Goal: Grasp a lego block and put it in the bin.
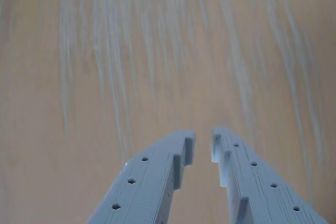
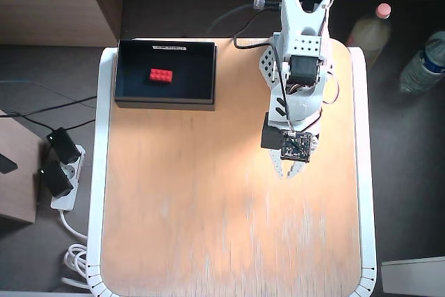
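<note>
A: Any writing you can read?
B: Only a white label strip on the far rim of the bin; its print is too small to make out.
A: And the lego block?
B: Lying inside the bin, on the dark floor, left of centre in the overhead view.
A: The claw?
B: Slightly spread, a narrow gap between the tips, nothing pinched, over bare wood.
A: The surroundings?
B: A light wooden tabletop with a white edge, worn pale streaks; two bottles and a power strip on the dark floor.
</note>
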`<state>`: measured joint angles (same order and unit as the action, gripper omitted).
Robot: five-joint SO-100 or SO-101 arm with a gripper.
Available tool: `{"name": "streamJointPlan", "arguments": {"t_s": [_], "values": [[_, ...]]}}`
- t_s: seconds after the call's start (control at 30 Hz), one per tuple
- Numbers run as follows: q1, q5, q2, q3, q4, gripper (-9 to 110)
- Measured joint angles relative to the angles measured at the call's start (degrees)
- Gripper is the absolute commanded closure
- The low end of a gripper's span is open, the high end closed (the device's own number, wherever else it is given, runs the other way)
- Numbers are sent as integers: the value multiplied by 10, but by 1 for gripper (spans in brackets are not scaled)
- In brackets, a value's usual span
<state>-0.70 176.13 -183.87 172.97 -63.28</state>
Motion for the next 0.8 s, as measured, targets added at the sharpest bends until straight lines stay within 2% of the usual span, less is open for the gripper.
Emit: {"name": "streamJointPlan", "arguments": {"t_s": [0.4,0.8], "values": [[0,-41,0,0,-109,101],[0,-47,0,0,-120,101]]}}
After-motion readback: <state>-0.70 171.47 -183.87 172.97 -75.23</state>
